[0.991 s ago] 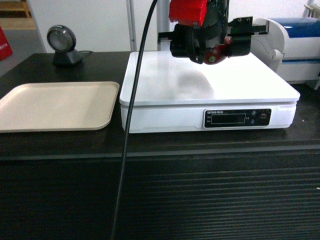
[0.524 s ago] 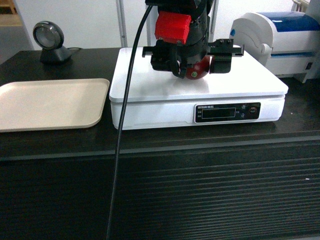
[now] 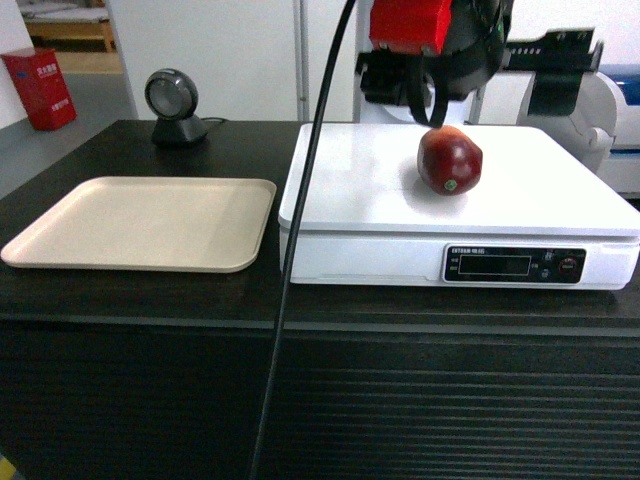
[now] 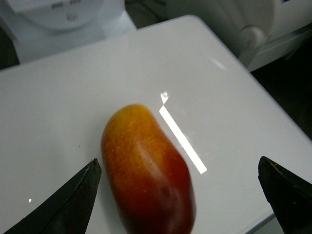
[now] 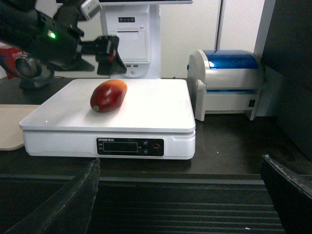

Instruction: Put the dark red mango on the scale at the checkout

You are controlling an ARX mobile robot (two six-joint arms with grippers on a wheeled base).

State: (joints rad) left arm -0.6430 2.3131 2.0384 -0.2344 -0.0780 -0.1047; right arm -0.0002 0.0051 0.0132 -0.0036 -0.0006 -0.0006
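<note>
White wall and a bit of grey floor back the dark checkout (image 3: 140, 300), whose ribbed front fills the lower part of the head view. At far left on the counter lies a beige tray (image 3: 140, 222), with a round black scanner (image 3: 176, 106) standing behind it near the wall. Just right of the tray sits the scale (image 3: 350, 190), its dark display strip facing forward. The mango (image 3: 450, 161) rests on the white top plate, near its middle, lying on its side with the greenish stem spot toward the front; nothing grips it. The left gripper (image 3: 470, 85) hangs just above and behind the fruit, its jaws spread wide and clear of it on both sides. Right of the scale stands a white printer (image 5: 226, 83) with a blue lid. The right gripper (image 5: 180, 195) is low in front of the counter, jaws wide apart, holding nothing.
</note>
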